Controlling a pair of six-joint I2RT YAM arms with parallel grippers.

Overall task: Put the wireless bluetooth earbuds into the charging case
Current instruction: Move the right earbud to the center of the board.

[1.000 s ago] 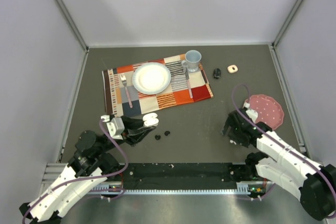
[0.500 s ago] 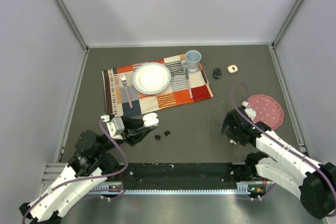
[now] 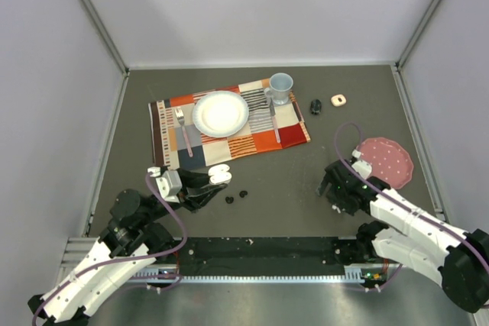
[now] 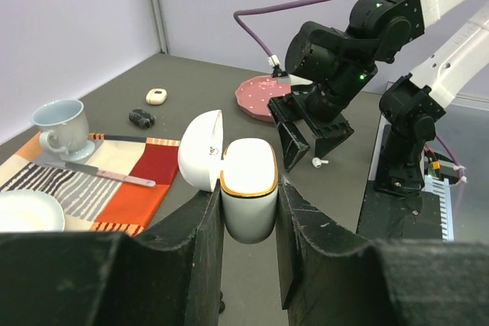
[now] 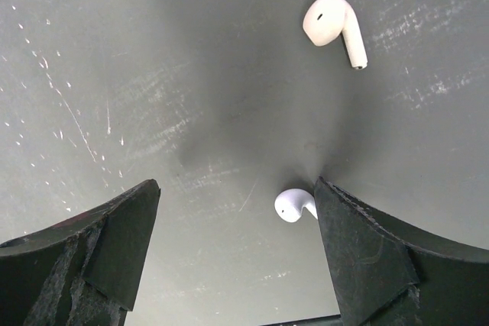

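Near the near edge of the table (image 3: 290,169), left of centre, the left gripper (image 3: 205,185) pinches the charging case (image 4: 249,177) upright, lid swung open. Right of centre, the right gripper (image 5: 233,219) hangs spread over two flat-lying earbuds: the first white earbud (image 5: 334,27) lies with its stem slanting toward the lower right of the wrist view, and the second white earbud (image 5: 293,204) lies just beside one finger. The black earbuds (image 3: 229,199) lie near the case.

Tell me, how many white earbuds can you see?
2. One white earbud lies ahead of the right fingers; the other lies between them, beside one finger. More may be hidden.
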